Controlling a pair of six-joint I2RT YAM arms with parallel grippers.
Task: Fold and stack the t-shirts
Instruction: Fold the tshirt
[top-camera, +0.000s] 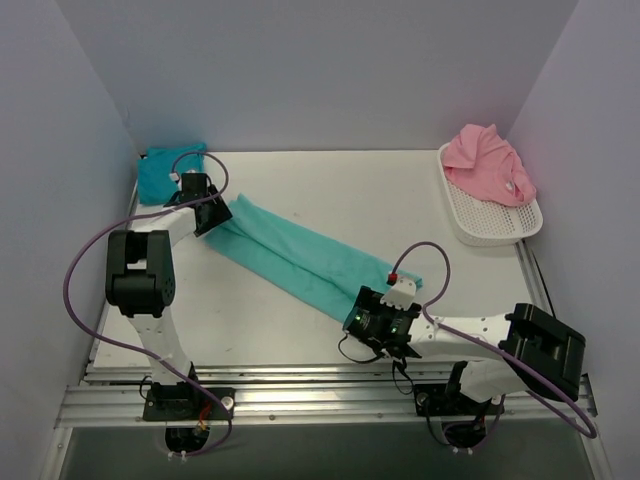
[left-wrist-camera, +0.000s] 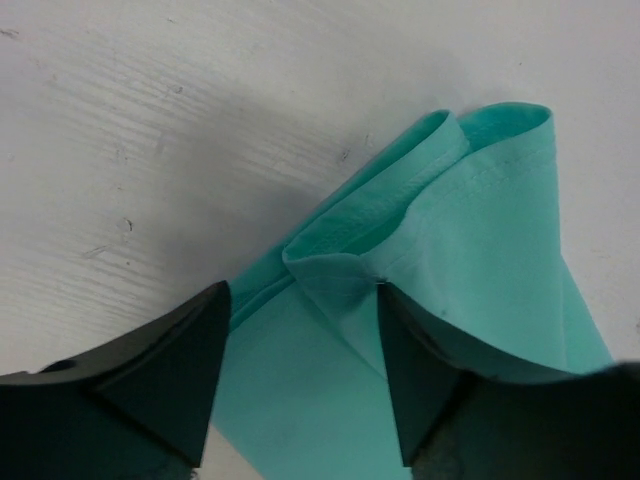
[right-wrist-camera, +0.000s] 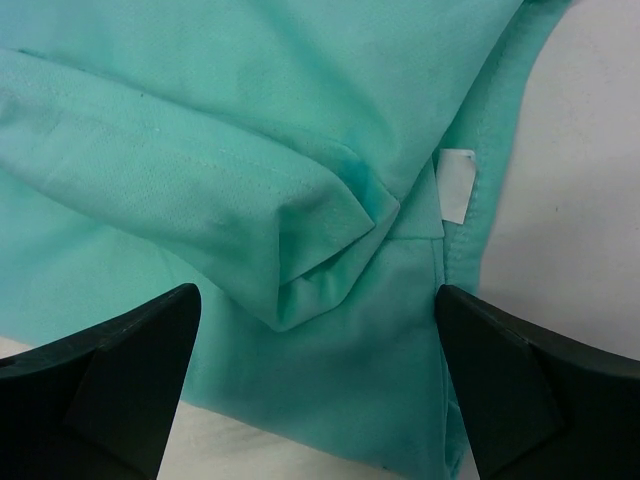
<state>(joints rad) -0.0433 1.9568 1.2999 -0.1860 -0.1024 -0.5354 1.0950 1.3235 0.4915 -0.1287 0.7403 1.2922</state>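
The sea-green t-shirt (top-camera: 295, 258) lies folded into a long narrow strip, running diagonally across the table from back left to front right. My left gripper (top-camera: 213, 218) is open over its back-left end; in the left wrist view that gripper (left-wrist-camera: 305, 385) straddles the folded cloth (left-wrist-camera: 470, 230). My right gripper (top-camera: 362, 312) is open over the front-right end; in the right wrist view it (right-wrist-camera: 318, 385) straddles the cloth (right-wrist-camera: 230, 110) near a white label (right-wrist-camera: 457, 185). The turquoise-blue t-shirt (top-camera: 162, 172) lies folded at the back left. The pink t-shirt (top-camera: 488, 162) lies in the basket.
A white mesh basket (top-camera: 498, 222) stands at the back right, against the right wall. Grey walls close in the table on the left, back and right. A metal rail (top-camera: 320, 400) runs along the near edge by the arm bases.
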